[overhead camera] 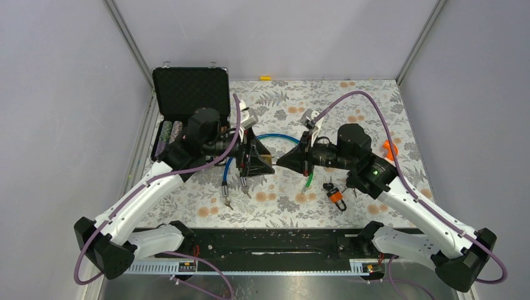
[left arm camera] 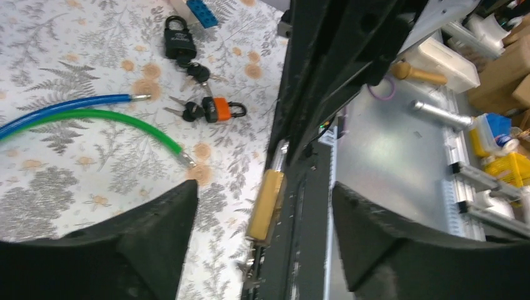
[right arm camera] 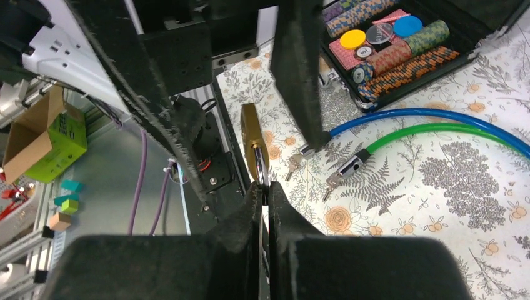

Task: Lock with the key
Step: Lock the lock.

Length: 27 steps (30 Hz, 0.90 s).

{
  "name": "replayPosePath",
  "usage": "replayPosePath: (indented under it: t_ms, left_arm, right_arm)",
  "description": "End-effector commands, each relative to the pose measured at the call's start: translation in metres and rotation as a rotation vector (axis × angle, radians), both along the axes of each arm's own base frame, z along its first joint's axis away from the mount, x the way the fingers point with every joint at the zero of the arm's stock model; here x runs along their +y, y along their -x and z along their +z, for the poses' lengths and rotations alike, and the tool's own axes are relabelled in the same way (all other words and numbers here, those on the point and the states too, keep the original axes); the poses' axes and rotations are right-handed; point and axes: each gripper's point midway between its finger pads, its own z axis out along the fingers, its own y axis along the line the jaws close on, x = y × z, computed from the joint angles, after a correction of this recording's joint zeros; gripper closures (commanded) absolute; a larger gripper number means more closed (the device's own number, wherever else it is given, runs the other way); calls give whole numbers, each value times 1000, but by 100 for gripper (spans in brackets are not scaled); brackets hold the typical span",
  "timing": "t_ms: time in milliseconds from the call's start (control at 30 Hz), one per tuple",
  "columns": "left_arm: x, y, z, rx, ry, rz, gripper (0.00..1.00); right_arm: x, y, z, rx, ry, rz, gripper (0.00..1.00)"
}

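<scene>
Above the worktop (overhead camera: 350, 112), pinches brass padlock (right arm camera: 252, 140) in right pincer (right arm camera: 263, 197), holds left pincer (left arm camera: 264, 186) spread around it; cannot read black padlock (left arm camera: 177, 39) label.

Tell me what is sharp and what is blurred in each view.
Top view: even light, soft shadows, everything sharp. Left wrist view: the left gripper's fingers loom dark and soft-edged, the brass padlock looks slightly soft, the floral cloth is crisp. Right wrist view: the right gripper's fingers are black and featureless, the padlock and the poker chips are sharp.
</scene>
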Motion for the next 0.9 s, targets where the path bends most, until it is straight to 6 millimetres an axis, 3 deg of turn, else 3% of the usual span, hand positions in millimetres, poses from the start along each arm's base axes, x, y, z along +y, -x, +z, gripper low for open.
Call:
replayPosePath:
  t_ms: [0, 200, 500, 633, 867]
  left_arm:
    - [3, -14, 25, -135, 15, 22, 17]
    - [7, -30, 33, -256, -80, 20, 7]
    - [2, -36, 16, -245, -152, -54, 6]
    - [-2, -34, 2, -198, -169, -100, 8]
    - [-8, -26, -11, -151, -170, -176, 24]
  right_arm:
    - [-6, 2, 37, -161, -49, 4, 100]
    - [-17, -1, 26, -150, 26, 20, 100]
    - [-19, 9, 6, -94, 122, 96, 100]
    - [-15, 12, 1, -64, 123, 128, 100]
    - [-7, 11, -7, -17, 133, 168, 100]
